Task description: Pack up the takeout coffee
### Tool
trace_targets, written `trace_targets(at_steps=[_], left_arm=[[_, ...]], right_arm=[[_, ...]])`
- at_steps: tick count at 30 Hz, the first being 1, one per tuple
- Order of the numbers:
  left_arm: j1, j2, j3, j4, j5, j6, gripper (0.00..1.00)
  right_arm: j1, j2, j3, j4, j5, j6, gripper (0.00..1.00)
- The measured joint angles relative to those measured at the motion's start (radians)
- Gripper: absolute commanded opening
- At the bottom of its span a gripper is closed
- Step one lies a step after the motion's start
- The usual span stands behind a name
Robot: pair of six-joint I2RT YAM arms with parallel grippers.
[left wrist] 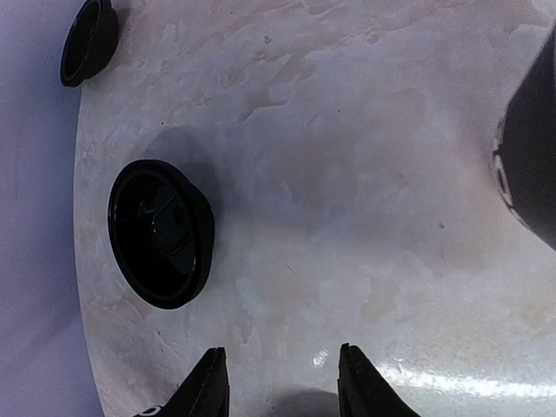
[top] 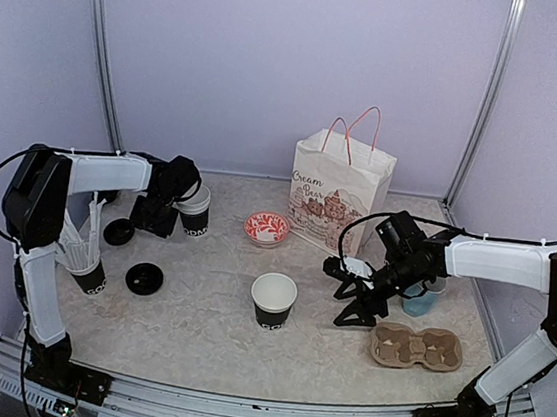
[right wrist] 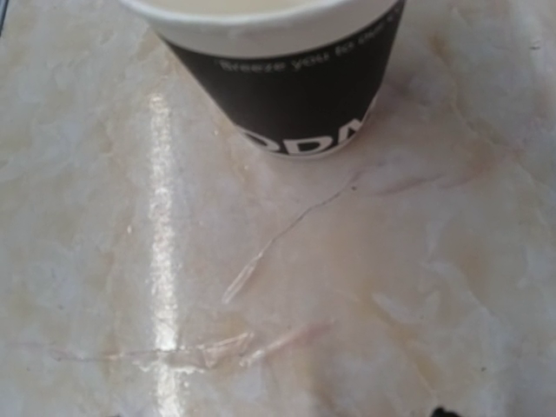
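Straws stick out of a black cup (top: 89,275) at the far left of the desk (top: 202,346), tucked against the left arm. Three black plastic lids lie loose on the desk: two lids are further back, the other lid (top: 144,278) is nearer and just right of the straw cup. No lid is on a cup.

The left gripper (left wrist: 282,387) hangs low over the desk with its fingers apart and nothing between them. In the left wrist view, one lid sits ahead and to the left, off the gripper's line. A back-left takeout cup (top: 195,214) stands upright just beside the left gripper, lidless with a white rim. I cannot tell whether it touches the gripper.

A red patterned bowl (top: 266,228) sits mid-back. A centre takeout cup (top: 273,302) stands upright and open in the middle of the desk, white inside, with white lettering near the base.

A white paper bag (top: 339,187) with pink handles stands at the back, right of the bowl. The right gripper (top: 346,305) is right of the centre cup, near it but apart, with its jaws spread and holding nothing. The right wrist view shows the centre cup straight ahead.

A light-blue mug (top: 419,300) is partly hidden behind the right arm. A cardboard two-cup carrier (top: 417,347) lies flat front right, well apart from both takeout cups.
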Motion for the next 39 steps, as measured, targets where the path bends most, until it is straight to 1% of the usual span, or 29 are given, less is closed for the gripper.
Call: trace_targets(at_steps=[8, 18, 25, 36, 39], left_arm=[[0.069, 0.012, -0.087, 0.058, -0.031, 0.025, 0.45], [0.143, 0.078, -0.087, 0.141, -0.026, 0.089, 0.45], [0.167, 0.111, -0.069, 0.163, -0.008, 0.114, 0.33], [0.164, 0.122, -0.065, 0.166, -0.012, 0.124, 0.07], [0.150, 0.121, -0.065, 0.157, -0.026, 0.123, 0.03]], right_arm=[[0.001, 0.000, 0.000, 0.000, 0.000, -0.008, 0.74], [0.005, 0.000, 0.000, -0.001, 0.000, -0.011, 0.75], [0.005, 0.000, 0.000, -0.003, 0.000, -0.012, 0.75], [0.005, 0.000, 0.000, -0.005, 0.003, -0.014, 0.75], [0.005, 0.000, 0.000, -0.005, 0.003, -0.014, 0.75]])
